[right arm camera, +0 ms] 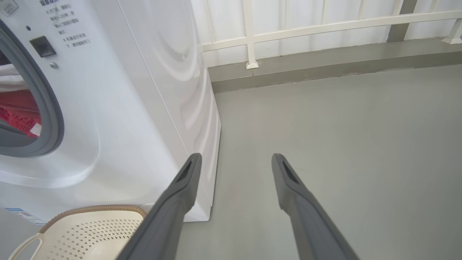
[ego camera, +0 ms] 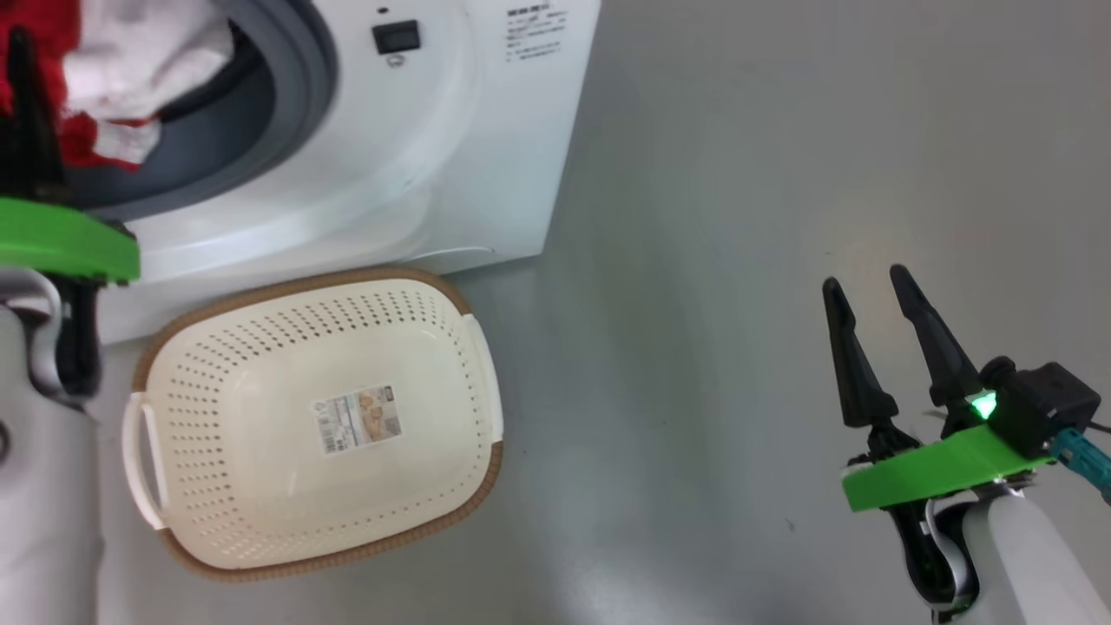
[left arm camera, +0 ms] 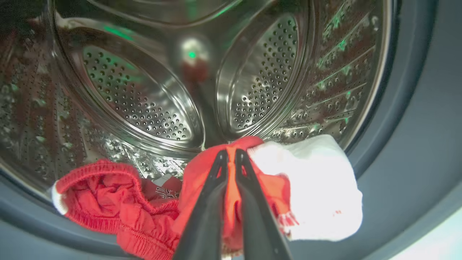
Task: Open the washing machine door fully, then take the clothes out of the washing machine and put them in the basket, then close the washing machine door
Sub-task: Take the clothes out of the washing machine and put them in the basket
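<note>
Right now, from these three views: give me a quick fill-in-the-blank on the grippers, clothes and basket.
1. The left gripper is shut on ____ fabric of the clothes in the washing machine's opening.
2. The right gripper hangs ____ above the floor.
3. The basket stands in ____ of the washing machine, holding just a sticker.
Missing words: red; open; front.

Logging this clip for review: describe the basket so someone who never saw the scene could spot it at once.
Find the big white washing machine at the upper left of the head view. On the grey floor in front of it sits the basket, cream and perforated. Its brown woven-look rim and the sticker inside set it apart from the white machine.
</note>
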You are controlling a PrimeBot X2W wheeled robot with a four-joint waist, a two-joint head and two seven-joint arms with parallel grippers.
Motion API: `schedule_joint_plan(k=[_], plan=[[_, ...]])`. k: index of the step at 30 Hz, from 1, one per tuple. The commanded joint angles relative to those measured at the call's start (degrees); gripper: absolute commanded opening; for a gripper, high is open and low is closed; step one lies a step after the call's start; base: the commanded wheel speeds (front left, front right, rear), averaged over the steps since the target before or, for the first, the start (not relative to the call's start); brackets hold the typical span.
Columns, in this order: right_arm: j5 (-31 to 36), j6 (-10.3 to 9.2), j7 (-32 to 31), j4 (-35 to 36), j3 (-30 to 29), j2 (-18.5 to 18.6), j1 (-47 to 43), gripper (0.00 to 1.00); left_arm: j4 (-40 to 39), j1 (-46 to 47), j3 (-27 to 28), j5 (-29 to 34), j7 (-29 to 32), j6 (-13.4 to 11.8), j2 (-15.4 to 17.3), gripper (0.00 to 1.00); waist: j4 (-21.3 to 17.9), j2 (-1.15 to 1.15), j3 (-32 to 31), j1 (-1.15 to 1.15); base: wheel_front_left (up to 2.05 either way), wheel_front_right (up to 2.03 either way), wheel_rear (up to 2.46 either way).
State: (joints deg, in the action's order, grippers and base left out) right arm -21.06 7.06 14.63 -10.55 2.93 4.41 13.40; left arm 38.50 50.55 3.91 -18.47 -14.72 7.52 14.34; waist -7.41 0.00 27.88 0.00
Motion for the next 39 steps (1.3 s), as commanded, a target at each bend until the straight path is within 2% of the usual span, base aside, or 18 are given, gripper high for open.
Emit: schedule_joint_plan(k=[1, 8, 20, 29, 35, 39], plan=[[0.5, 0.43, 0.4, 0.9, 0.7, 0.8, -1.8, 1.0, -3.0, -1.9, 1.9, 0.9, -0.3, -0.1, 1.9, 0.0, 1.8, 0.0, -1.9, 0.0, 0.0, 0.0, 0.0], [0.4, 0.43, 0.4, 0.8, -0.9, 1.1, -3.5, 1.0, -14.4, -10.5, 3.1, 3.8, -0.3, 0.0, -1.9, 0.0, 4.2, 0.0, -4.0, 0.0, 0.0, 0.0, 0.0], [0.4, 0.43, 0.4, 1.0, -1.9, 1.4, -4.4, 1.0, -31.9, -21.1, 5.3, 3.8, -0.3, 0.0, -6.8, 0.0, 6.4, 0.0, -5.3, 0.0, 0.0, 0.0, 0.0], [0.2, 0.43, 0.4, 1.1, -2.2, 1.5, -4.9, 1.0, -44.5, -27.0, 6.8, 3.6, -0.3, 0.0, -8.8, 0.0, 6.6, 0.0, -5.6, 0.0, 0.0, 0.0, 0.0], [0.3, 0.43, 0.4, 1.3, -2.7, 1.6, -5.2, 1.0, -49.6, -28.3, 6.2, 4.7, -0.3, 0.0, -9.4, 0.0, 6.9, 0.0, -5.5, 0.0, 0.0, 0.0, 0.0], [0.3, 0.43, 0.4, 1.2, -2.4, 1.6, -5.2, 1.0, -49.1, -29.0, 5.7, 4.9, -0.3, 0.0, -9.9, 0.0, 6.9, 0.0, -5.7, 0.0, 0.0, 0.0, 0.0]])
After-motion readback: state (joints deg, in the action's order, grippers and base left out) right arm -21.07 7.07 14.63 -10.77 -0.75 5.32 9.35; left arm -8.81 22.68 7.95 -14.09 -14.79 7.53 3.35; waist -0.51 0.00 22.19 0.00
